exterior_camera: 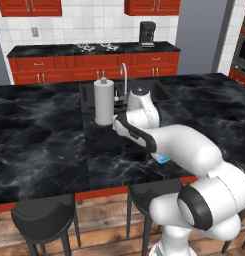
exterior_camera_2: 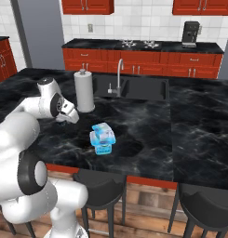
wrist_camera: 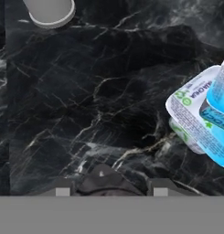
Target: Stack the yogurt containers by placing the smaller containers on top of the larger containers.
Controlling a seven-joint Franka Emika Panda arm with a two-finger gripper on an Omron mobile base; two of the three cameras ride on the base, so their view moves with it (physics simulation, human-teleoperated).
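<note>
Arm bent low, end effector (wrist_camera: 111, 191) pointing down (fingers apart, nothing between).

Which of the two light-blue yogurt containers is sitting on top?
The wider light-blue tub is on top, resting on the smaller light-blue yogurt cup, which stands on the black marble counter.

you see a white paper-towel roll (exterior_camera_2: 84, 90) standing upright on the black marble counter (exterior_camera_2: 190, 135), just beyond the gripper, near the sink (exterior_camera_2: 134, 87).
</note>
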